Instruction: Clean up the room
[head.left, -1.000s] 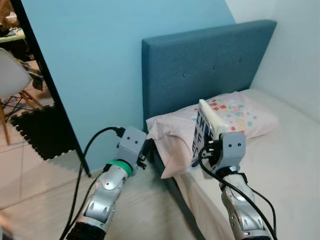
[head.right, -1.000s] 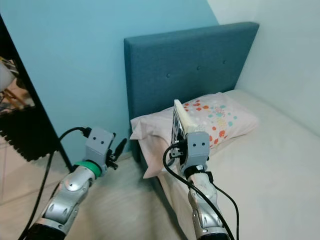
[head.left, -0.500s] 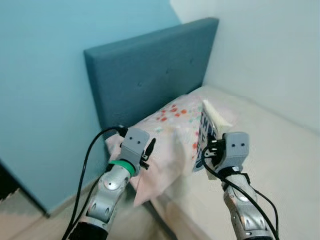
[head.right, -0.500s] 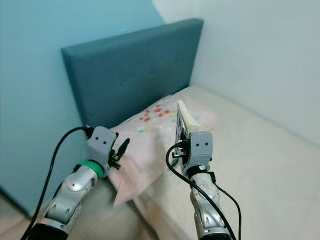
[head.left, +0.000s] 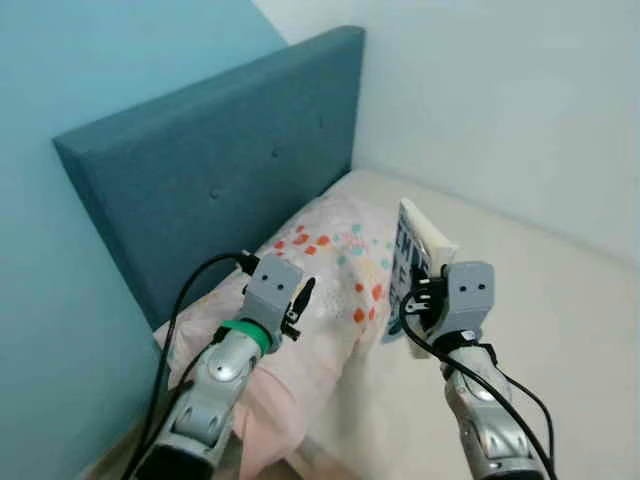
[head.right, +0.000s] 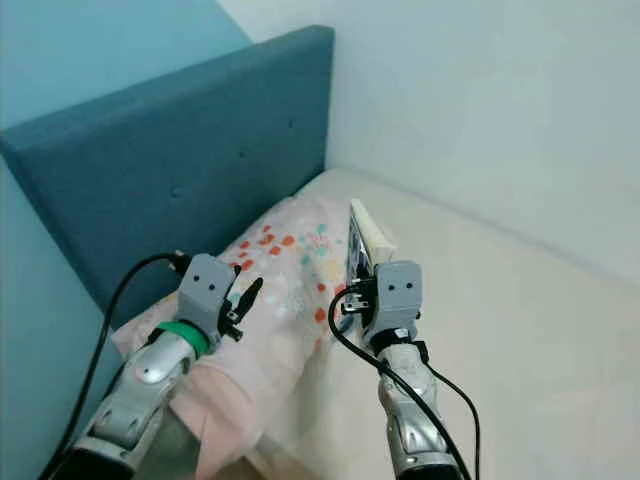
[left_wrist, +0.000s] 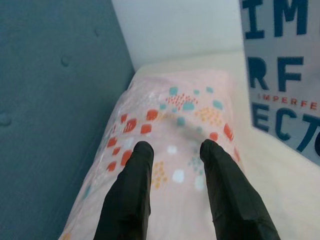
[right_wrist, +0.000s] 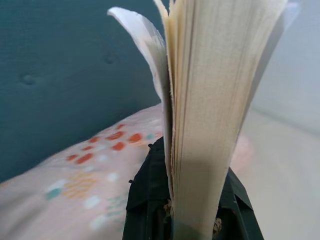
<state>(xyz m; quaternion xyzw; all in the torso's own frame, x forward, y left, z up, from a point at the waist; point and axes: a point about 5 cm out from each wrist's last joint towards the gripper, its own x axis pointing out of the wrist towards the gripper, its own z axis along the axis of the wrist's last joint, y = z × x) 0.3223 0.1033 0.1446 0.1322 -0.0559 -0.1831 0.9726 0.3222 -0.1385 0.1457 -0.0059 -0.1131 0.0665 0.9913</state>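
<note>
A thick book (head.left: 414, 252) with a pale cover and dark blue lettering stands upright in my right gripper (right_wrist: 192, 192), which is shut on its lower edge. Its page edges (right_wrist: 215, 100) fan slightly at the top. The book hangs over the bed beside a pink pillow (head.left: 325, 265) dotted with red and teal. My left gripper (left_wrist: 176, 147) is open, its fingers (head.left: 303, 296) hovering a little above the pillow with nothing between them. The book's cover (left_wrist: 285, 75) appears beside the left gripper.
A teal upholstered headboard (head.left: 200, 170) rises behind the pillow, with a blue wall (head.left: 60, 70) to its left. A white wall (head.left: 500, 90) borders the far side of the beige mattress (head.left: 550, 290), which stretches open to the right.
The camera has swung right: the doorway, chair and floor have left view, and the bed now sits in front. Both arms have swung along with the view, the book still in the right gripper.
</note>
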